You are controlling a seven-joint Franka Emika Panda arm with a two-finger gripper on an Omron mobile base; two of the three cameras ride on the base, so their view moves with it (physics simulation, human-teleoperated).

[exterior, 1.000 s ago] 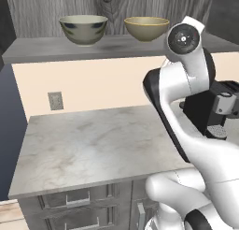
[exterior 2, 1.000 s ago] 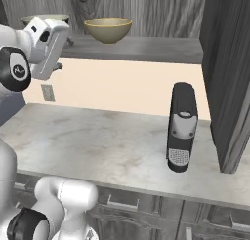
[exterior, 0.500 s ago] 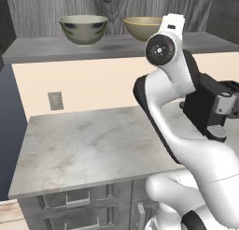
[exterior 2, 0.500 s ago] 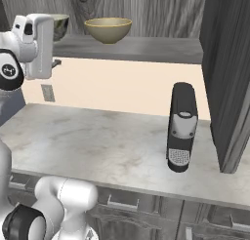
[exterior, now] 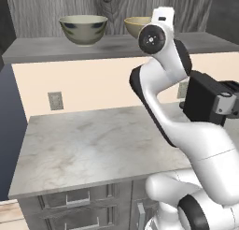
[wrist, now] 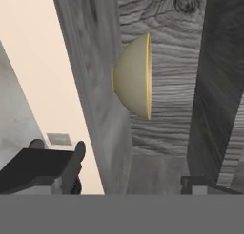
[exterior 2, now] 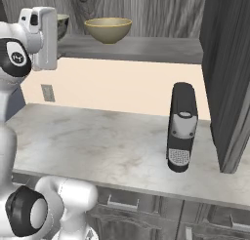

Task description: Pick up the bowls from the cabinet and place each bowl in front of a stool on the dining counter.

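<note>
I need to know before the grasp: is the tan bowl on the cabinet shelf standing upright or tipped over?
Upright. The tan bowl rests on its base on the cabinet shelf, golden rim level and opening upward; the hand view shows it sideways because the camera is rolled.

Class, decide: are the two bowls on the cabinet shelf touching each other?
Apart. The left base view shows bare shelf and wood between the patterned bowl and the tan bowl.

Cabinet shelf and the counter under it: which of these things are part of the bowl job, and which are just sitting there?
Job:
- patterned bowl, on the cabinet shelf
- tan bowl, on the same shelf
- gripper, pointing toward the tan bowl

Just there:
- black coffee machine, on the marble counter
- wall outlet
- drawers
</note>
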